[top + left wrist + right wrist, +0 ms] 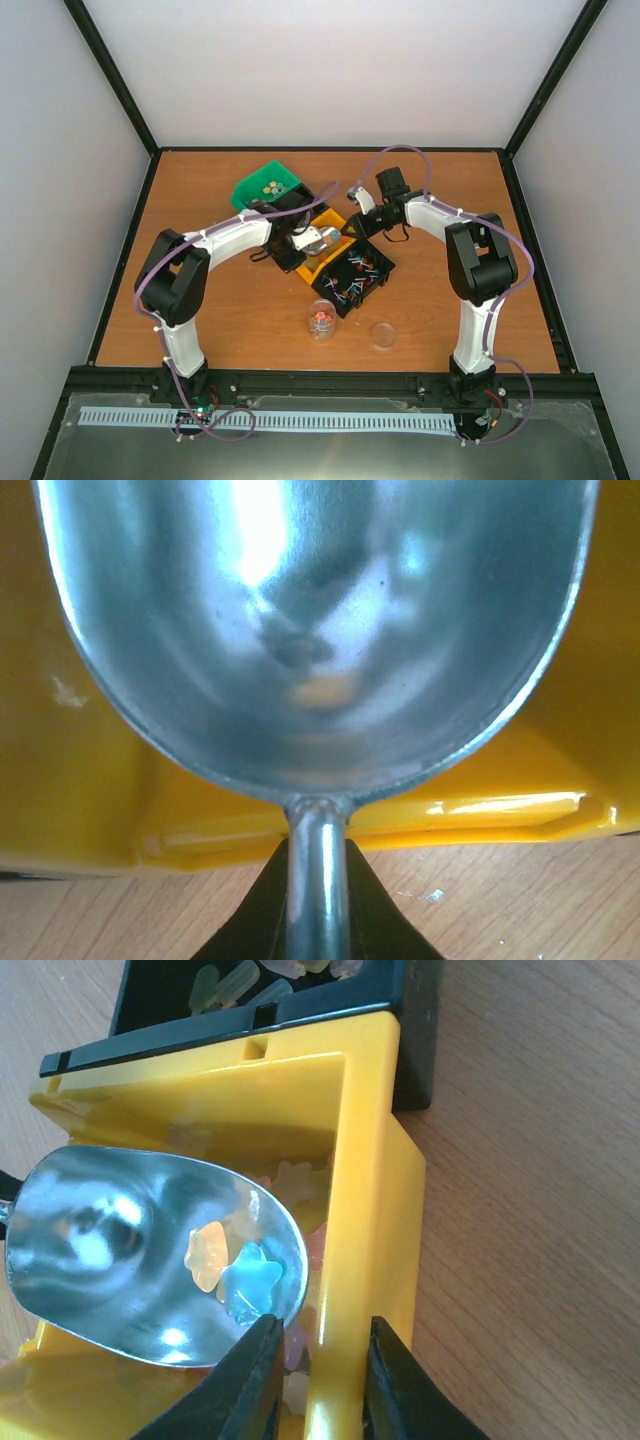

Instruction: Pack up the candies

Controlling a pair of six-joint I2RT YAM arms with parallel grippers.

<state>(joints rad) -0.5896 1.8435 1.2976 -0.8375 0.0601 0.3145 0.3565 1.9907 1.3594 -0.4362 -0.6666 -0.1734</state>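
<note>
Left gripper (318, 915) clenched on scoop (320, 630) carrying two candies (235, 1268), right gripper (318, 1380) opening around yellow bin (372, 1160) wall

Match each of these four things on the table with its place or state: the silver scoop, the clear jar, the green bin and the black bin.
Things:
1. silver scoop
2. clear jar
3. green bin
4. black bin

Places or states:
A. holds thin wrapped sweets
B. held by the left gripper, in the yellow bin
C. farthest from the arm bases
D. holds orange-red pieces

Pairs: 1-B; 2-D; 3-C; 4-A
</note>
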